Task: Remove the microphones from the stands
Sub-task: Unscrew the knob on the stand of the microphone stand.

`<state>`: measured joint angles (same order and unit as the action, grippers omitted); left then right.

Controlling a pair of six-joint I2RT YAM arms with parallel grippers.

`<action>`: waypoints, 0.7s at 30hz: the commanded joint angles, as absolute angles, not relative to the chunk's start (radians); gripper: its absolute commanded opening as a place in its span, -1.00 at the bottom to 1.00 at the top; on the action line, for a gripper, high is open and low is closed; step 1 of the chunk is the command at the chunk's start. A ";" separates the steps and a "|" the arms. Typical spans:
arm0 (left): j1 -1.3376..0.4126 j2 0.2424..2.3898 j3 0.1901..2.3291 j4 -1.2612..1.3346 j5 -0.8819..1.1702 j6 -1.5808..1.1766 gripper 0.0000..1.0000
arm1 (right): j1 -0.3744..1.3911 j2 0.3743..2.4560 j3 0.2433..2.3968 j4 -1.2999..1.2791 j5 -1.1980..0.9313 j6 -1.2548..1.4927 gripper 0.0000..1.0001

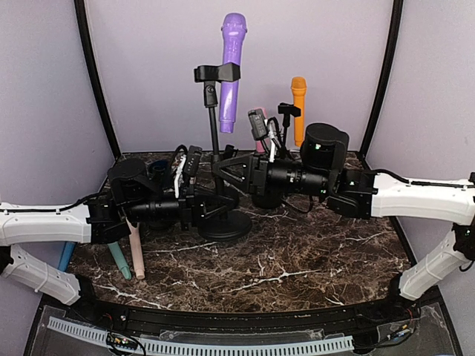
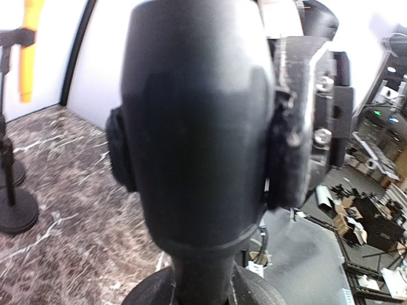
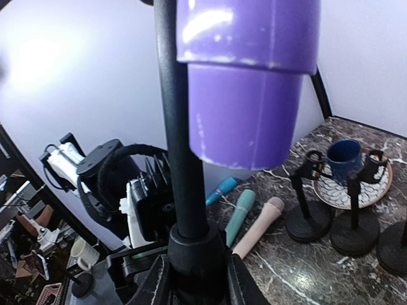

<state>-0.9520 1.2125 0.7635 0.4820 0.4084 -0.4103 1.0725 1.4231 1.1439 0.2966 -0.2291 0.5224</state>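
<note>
Purple microphone sits in the clip at the top of the stand. Left gripper squeezed tight on the stand's thick lower section, right gripper closed around its pole below the mic. You pin the stand with left, shift right onto the mic body, pull straight up

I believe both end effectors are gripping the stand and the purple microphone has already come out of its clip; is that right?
Not quite: the purple microphone sits in the clip, as the top external view shows. The left end effector and right end effector are indeed gripping the stand.
</note>
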 commanded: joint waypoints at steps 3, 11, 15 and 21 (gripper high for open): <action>-0.946 1.170 0.797 0.620 0.579 -0.397 -1.00 | 1.050 1.380 1.195 0.507 -0.499 0.600 -0.73; -0.946 1.142 0.789 0.581 0.508 -0.343 -1.00 | 1.049 1.337 1.177 0.423 -0.393 0.568 -0.22; -0.947 1.131 0.783 0.539 0.365 -0.316 -1.00 | 1.050 1.313 1.152 0.364 -0.232 0.563 0.37; -0.946 1.136 0.795 0.475 0.200 -0.297 -1.00 | 1.087 1.328 1.181 0.266 -0.033 0.542 0.49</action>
